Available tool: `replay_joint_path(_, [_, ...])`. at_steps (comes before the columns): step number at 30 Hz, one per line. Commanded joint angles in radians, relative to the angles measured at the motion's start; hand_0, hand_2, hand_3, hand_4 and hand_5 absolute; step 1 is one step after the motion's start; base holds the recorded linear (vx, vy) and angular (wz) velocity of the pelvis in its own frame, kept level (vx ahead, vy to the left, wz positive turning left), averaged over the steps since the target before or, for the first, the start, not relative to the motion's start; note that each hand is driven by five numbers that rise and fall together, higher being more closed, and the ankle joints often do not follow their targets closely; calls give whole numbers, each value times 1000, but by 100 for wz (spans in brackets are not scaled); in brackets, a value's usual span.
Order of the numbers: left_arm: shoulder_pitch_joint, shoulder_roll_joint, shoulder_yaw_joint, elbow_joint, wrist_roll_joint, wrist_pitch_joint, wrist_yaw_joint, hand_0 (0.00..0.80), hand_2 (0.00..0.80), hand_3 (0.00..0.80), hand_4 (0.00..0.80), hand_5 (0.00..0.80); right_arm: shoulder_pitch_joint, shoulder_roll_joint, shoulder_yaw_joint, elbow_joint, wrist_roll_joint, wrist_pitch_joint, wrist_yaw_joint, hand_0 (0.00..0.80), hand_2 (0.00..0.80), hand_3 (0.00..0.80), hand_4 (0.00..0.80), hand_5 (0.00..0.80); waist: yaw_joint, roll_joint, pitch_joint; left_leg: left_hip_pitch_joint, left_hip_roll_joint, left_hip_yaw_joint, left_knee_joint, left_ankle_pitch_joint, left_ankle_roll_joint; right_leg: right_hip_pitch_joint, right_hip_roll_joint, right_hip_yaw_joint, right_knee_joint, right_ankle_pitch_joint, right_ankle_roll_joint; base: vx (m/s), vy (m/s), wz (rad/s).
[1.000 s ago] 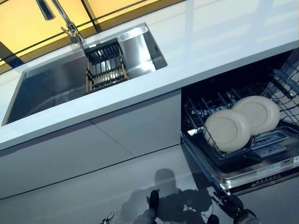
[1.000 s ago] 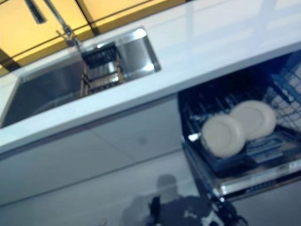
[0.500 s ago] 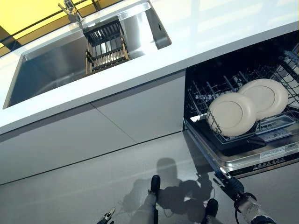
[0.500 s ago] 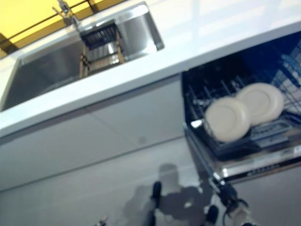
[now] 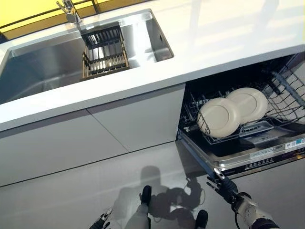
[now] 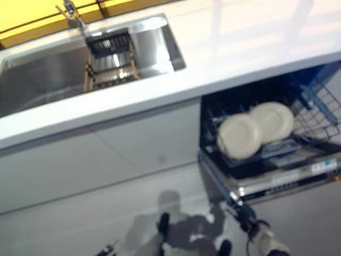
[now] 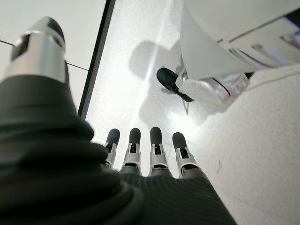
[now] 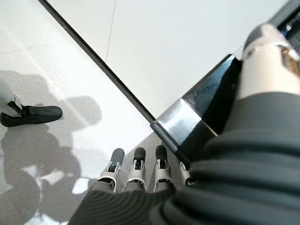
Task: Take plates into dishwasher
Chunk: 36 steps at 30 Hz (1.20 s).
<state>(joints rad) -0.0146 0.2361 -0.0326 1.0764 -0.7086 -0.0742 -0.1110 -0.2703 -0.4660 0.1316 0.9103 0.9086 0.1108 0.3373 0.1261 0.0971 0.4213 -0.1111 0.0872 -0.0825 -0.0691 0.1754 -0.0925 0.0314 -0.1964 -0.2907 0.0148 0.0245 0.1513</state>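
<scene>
Two cream plates [image 5: 218, 117] [image 5: 249, 103] stand upright side by side in the lower rack [image 5: 286, 102] of the open dishwasher, under the counter on the right. The dishwasher door [image 5: 259, 160] hangs open towards me. My right hand [image 5: 225, 186] is low, just off the door's front left corner; the right wrist view shows its fingers [image 8: 136, 168] straight and empty beside the door's edge [image 8: 194, 117]. My left hand [image 5: 101, 222] hangs low at the bottom edge; its fingers [image 7: 157, 152] are straight and hold nothing.
A steel sink [image 5: 43, 71] with a faucet [image 5: 69, 10] and a dark dish rack [image 5: 105, 51] is set in the white counter [image 5: 214, 38]. White cabinet fronts [image 5: 95, 133] run below it, above the grey floor.
The whole picture has shifted, so the camera has moved. My right hand has come further into view by the door's corner. The plates have stayed in the rack.
</scene>
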Motion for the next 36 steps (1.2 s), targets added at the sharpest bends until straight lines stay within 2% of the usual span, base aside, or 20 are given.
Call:
replay_joint_path(1, [-20,71,-25,31,51,7,30,0,0,0,0,0,-337,-122,-132,-177,53,-198,7,0,0,0,0,0,50,-52,-123,51,17,24,-1,-41,9,-3,-46,-17,116,-29,-28,140,-49,10])
replay_joint_path(11, [21,81,14,60,114,28,51,0,0,0,0,0,-290,-145,-155,-210,26,-144,-8,0,0,0,0,0,61,-100,-224,107,24,23,-4,-65,3,100,-28,-21,48,-28,-23,115,-17,8])
replay_joint_path(23, [36,80,16,97,150,22,40,0,0,0,0,0,-217,-119,-131,-184,-122,-102,-9,0,0,0,0,0,53,-121,-268,137,28,37,-10,-77,0,147,-15,-8,6,-27,-21,43,2,0])
replay_joint_path(29, [34,65,23,113,141,10,57,0,0,0,0,0,-134,-69,-83,-201,-239,-51,-30,0,0,0,0,0,34,-130,-285,136,32,52,-18,-71,-3,153,-11,4,-14,-20,-19,-7,30,-6])
replay_joint_path(32, [25,46,30,120,131,12,89,0,0,0,0,0,-19,1,-51,-183,-294,5,-17,0,0,0,0,0,14,-140,-303,131,34,67,-18,-69,-3,146,-7,17,-31,-6,-15,-13,16,-2])
replay_joint_path(36, [14,31,32,140,128,9,108,0,0,0,0,0,49,64,-22,-113,-343,8,21,0,0,0,0,0,5,-144,-319,131,36,79,-18,-68,-4,141,-5,25,-45,5,-12,-8,22,-12])
